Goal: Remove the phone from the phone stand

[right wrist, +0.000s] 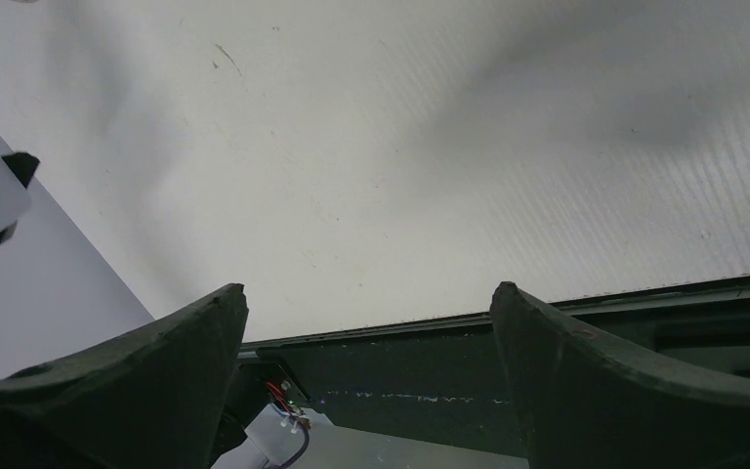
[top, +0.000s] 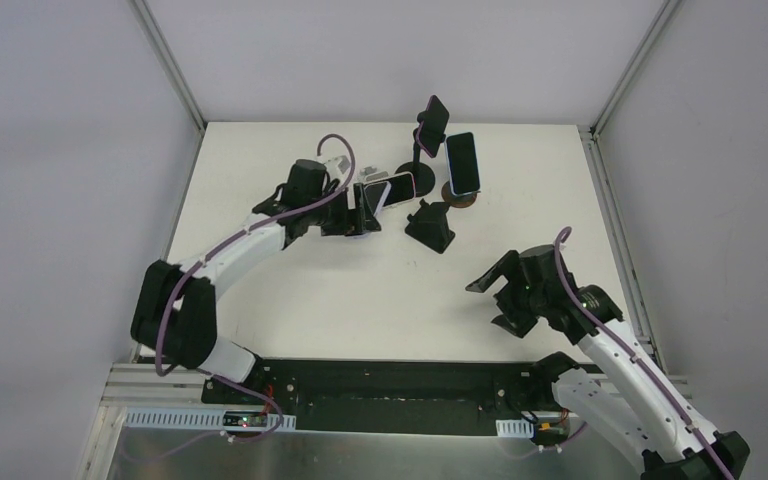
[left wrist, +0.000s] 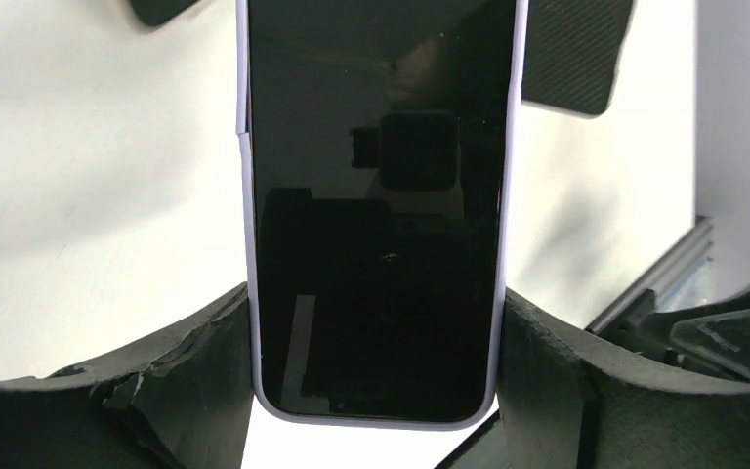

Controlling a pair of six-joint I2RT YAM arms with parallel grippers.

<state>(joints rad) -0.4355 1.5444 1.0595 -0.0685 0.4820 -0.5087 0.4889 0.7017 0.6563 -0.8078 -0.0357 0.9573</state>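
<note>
A phone in a lilac case (top: 392, 190) is held at the back middle of the table; in the left wrist view its dark screen (left wrist: 381, 195) fills the middle. My left gripper (top: 364, 212) is shut on the phone's lower end, one finger (left wrist: 186, 371) pressing each long edge (left wrist: 376, 327). A low black phone stand (top: 430, 226) stands empty just right of it. I cannot tell whether the phone still touches any stand. My right gripper (top: 488, 303) is open and empty over the near right of the table, and it also shows in the right wrist view (right wrist: 366, 308).
A second phone (top: 463, 163) leans on a round brown-based stand at the back. A third phone (top: 433, 119) sits on a tall black pole stand behind it. The table's near edge and black rail (right wrist: 547, 342) lie on the near side of my right gripper.
</note>
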